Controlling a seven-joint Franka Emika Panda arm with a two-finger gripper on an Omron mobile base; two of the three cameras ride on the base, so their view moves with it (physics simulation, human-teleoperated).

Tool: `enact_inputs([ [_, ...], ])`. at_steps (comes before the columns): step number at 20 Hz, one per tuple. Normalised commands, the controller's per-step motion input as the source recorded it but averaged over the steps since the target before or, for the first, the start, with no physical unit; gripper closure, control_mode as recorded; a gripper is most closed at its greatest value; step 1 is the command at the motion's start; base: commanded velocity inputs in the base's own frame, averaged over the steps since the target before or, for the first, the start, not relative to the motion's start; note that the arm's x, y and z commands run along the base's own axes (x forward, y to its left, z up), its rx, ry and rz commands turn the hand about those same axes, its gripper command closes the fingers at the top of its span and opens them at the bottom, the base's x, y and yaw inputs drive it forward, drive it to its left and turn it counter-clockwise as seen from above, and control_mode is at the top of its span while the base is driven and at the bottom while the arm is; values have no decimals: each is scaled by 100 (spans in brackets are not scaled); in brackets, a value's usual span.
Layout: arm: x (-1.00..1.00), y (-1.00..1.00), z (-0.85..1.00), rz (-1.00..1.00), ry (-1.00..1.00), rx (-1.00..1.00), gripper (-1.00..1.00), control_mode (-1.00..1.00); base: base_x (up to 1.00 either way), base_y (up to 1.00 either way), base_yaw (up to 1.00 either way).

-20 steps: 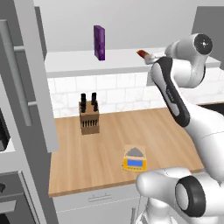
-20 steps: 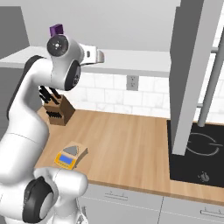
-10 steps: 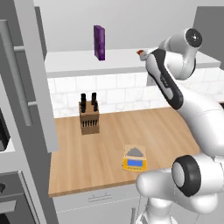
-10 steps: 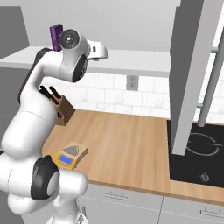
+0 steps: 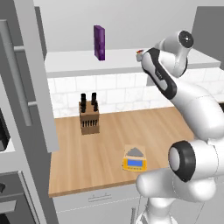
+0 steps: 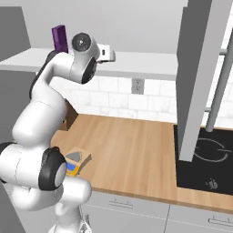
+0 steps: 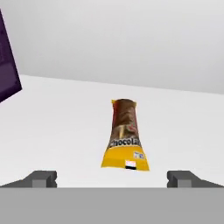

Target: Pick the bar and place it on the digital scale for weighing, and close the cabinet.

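The bar (image 7: 124, 135) lies flat on the white inner shelf (image 7: 57, 127) of the cabinet, just ahead of my gripper (image 7: 112, 178), its yellow end nearest me. My gripper is open, with one fingertip on either side of the bar's line and nothing between them. In the left base view the bar (image 5: 139, 52) peeks out as a red speck at the hand's tip. The digital scale (image 5: 134, 159) (image 6: 75, 161) sits on the wooden counter near its front edge. Both cabinet doors (image 5: 27, 83) (image 6: 200, 77) stand open.
A tall purple box (image 5: 99, 42) (image 7: 6, 65) stands on the shelf to the bar's left. A wooden knife block (image 5: 89, 116) stands on the counter by the tiled wall. A black cooktop (image 6: 205, 159) lies to the right, below the open door.
The arm has stretched further to the shelf, and the hand has closed in on the bar. The bar and scale have not moved.
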Motion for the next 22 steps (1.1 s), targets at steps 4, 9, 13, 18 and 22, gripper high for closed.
enact_inputs([
  [4,51,0,-11,0,0,0,-100,-100,0,0,0],
  [9,43,0,-2,0,0,0,-100,-100,0,0,0],
  [13,50,0,0,0,0,0,-100,-100,0,0,0],
  [18,42,0,-15,0,0,0,-100,-100,0,0,0],
  [22,23,0,-53,0,0,0,100,-100,0,0,0],
])
